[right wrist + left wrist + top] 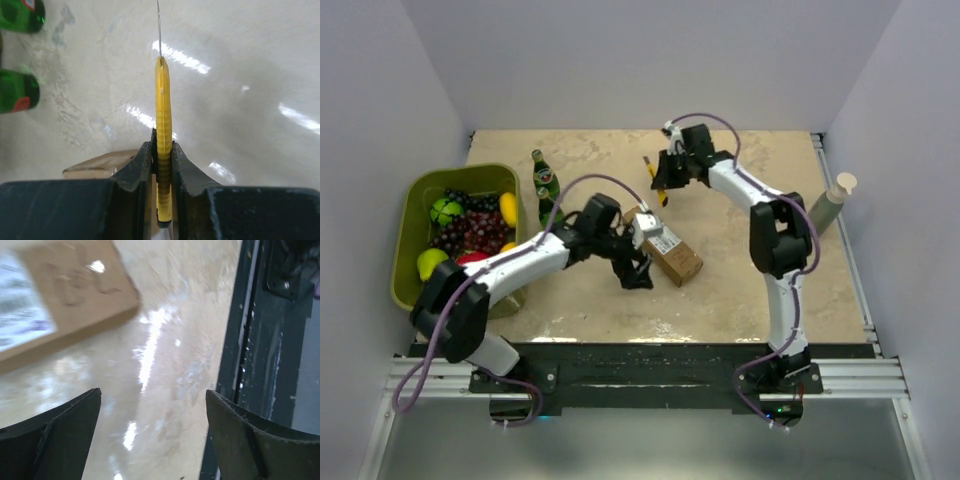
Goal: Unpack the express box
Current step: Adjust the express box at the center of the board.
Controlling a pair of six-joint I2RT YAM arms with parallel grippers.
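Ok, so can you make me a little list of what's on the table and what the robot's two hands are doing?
box: express box lying on the table, white label facing up
left gripper: open, empty, low over the table by the box's near side
right gripper: shut on the yellow knife, thin blade out, behind the box
bottles: two green bottles between bin and box
bin: green bin on the left, full of fruit

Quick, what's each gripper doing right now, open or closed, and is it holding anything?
Left gripper: open, holding nothing, box just beyond its fingers.
Right gripper: closed on the yellow knife, blade out.
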